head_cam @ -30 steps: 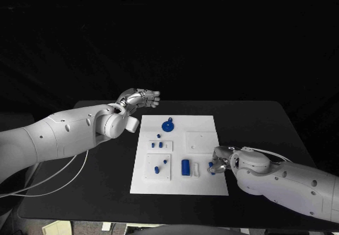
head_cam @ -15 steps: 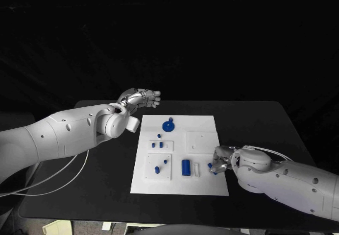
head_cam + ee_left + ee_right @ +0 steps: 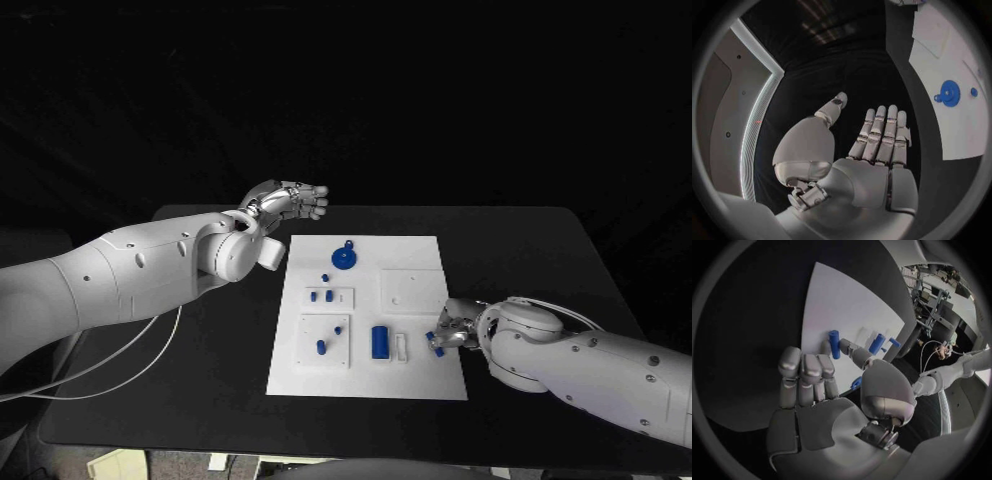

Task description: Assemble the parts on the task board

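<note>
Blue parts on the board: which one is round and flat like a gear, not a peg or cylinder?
The blue gear at the task board's far end, nearest the left hand; it is a toothed disc, the other blue parts are pegs or cylinders.

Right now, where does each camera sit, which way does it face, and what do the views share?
Head view: on the head, looking down at the task board; both white arms show.
Left wrist view: behind the left hand, fingers straight, facing the black curtain past the table's edge.
Right wrist view: behind the right hand, facing the board's near edge.
Shared: head and left wrist views both show the blue gear.
</note>
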You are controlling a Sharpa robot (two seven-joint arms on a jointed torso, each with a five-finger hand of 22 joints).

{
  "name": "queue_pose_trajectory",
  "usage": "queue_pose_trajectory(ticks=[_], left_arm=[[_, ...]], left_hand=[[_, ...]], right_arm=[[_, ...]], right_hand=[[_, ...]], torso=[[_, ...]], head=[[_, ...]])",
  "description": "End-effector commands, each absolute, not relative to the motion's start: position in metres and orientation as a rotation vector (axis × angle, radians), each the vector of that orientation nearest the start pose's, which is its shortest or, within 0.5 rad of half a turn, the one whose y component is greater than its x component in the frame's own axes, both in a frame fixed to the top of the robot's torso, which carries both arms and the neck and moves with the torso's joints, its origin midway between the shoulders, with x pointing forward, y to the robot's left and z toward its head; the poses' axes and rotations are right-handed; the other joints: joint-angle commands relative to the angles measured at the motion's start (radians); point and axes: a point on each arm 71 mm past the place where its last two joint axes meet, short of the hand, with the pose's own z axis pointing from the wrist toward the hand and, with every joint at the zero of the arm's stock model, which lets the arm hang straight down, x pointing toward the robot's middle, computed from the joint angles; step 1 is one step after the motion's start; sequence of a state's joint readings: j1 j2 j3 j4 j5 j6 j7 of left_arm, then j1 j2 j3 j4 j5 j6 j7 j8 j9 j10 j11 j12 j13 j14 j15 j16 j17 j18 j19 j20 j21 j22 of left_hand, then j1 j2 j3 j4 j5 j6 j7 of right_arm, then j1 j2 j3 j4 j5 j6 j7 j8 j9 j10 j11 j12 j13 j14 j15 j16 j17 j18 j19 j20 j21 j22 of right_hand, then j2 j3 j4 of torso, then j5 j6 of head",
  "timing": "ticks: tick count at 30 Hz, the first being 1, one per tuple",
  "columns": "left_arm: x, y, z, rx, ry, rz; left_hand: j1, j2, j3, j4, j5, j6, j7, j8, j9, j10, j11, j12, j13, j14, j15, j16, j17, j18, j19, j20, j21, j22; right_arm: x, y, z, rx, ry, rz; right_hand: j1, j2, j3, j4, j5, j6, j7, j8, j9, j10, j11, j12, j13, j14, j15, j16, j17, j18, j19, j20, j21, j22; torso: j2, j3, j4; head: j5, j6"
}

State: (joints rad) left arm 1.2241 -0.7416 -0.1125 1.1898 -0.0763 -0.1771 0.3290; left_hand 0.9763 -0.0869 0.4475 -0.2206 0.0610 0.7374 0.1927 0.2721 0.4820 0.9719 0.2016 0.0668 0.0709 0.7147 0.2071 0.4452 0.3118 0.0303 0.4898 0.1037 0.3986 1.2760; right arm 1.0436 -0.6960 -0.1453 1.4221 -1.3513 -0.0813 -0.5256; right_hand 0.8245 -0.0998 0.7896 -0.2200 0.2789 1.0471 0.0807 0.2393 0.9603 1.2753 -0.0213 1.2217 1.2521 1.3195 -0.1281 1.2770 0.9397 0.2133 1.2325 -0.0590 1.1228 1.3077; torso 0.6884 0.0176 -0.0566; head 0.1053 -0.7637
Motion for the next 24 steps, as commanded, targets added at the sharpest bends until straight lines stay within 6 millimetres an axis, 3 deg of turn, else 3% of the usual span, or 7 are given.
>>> queue_pose_trajectory(ticks=[1,12,24], left_arm=[[0.538,0.254,-0.211,-1.067,1.514,-1.376],[0.538,0.254,-0.211,-1.067,1.514,-1.377],[0.538,0.254,-0.211,-1.066,1.515,-1.378]], left_hand=[[-0.001,-0.005,0.000,0.004,-0.006,-0.003,0.017,0.006,-0.001,0.001,0.001,0.003,-0.001,0.004,0.000,-0.006,0.002,0.020,0.007,0.002,-0.004,0.002],[0.000,-0.005,0.000,0.004,-0.006,-0.003,0.017,0.007,-0.001,0.001,0.001,0.003,-0.001,0.004,0.000,-0.006,0.002,0.020,0.007,0.002,-0.005,0.002],[-0.001,-0.005,0.000,0.004,-0.006,-0.003,0.017,0.007,-0.002,0.001,0.001,0.003,-0.001,0.005,0.000,-0.006,0.002,0.019,0.007,0.002,-0.005,0.003]], right_arm=[[0.433,-0.177,-0.331,0.053,2.302,0.300],[0.434,-0.168,-0.312,0.129,2.254,0.388],[0.433,-0.153,-0.314,0.232,2.313,0.455]], right_hand=[[0.017,0.030,0.030,-0.036,0.002,0.007,0.005,0.006,-0.269,0.005,-0.003,-0.004,-0.001,-0.001,0.000,-0.004,-0.001,0.048,0.002,0.005,0.002,0.012],[-0.005,0.016,0.010,-0.029,-0.006,0.015,0.002,0.005,-0.273,0.010,-0.006,-0.003,-0.003,0.000,-0.003,-0.003,-0.002,0.048,0.007,0.003,0.002,0.010],[-0.020,0.006,-0.011,-0.019,-0.012,0.019,0.001,0.003,-0.276,0.006,-0.008,-0.008,-0.008,0.000,-0.005,-0.004,-0.002,0.048,0.009,0.000,0.000,0.008]], torso=[[0.000,-0.0002,0.0002],[0.000,-0.0006,-0.0001],[0.000,-0.0009,0.0001]], head=[[-0.001,0.001],[-0.002,0.001],[-0.003,0.000]])
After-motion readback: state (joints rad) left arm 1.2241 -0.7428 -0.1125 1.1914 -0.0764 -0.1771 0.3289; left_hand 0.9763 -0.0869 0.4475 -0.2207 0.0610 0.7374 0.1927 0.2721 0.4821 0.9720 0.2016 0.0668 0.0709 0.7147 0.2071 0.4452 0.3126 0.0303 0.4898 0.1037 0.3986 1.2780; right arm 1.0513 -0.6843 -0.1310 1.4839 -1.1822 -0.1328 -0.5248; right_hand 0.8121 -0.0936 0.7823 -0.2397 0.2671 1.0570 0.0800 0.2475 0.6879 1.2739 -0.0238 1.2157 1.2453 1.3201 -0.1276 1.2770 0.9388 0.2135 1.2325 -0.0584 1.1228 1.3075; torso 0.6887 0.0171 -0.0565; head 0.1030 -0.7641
